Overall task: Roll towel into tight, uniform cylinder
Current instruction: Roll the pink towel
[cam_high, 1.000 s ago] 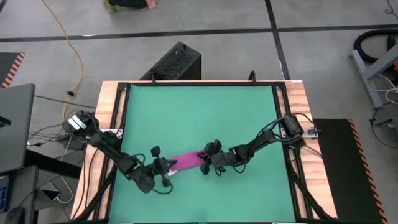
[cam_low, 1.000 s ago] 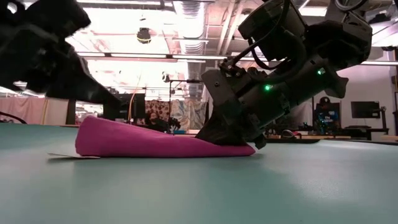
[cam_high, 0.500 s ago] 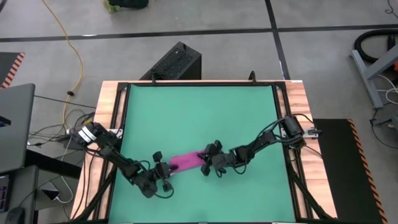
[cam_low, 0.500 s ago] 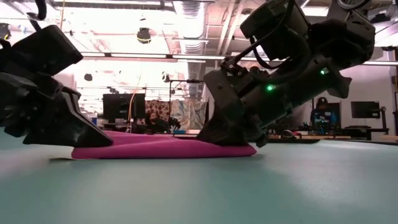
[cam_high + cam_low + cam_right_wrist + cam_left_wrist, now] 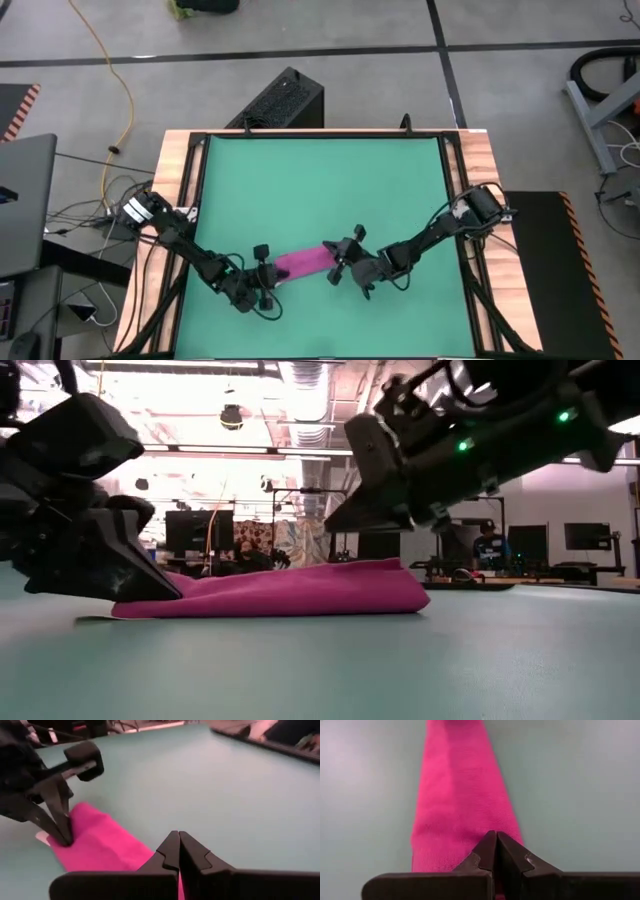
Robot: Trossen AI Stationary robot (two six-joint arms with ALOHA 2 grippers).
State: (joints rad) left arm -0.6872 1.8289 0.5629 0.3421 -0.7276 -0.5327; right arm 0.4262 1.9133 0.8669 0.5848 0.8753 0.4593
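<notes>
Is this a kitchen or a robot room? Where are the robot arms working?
It looks like a robot lab or workshop, not a kitchen. The arms work on a green mat in a wood-edged table, a yellow cable runs across the concrete floor, and computer screens stand behind.

**What the views leave out**

In the left wrist view the towel [image 5: 462,800] runs off the picture's top edge, and its near end is hidden behind the closed left pincer [image 5: 496,851]. In the right wrist view the right pincer [image 5: 178,851] covers part of the cloth, so contact cannot be judged there. Seen low, the left pincer's tips hide the towel's end. The white tag [image 5: 42,838] is too small to read.
</notes>
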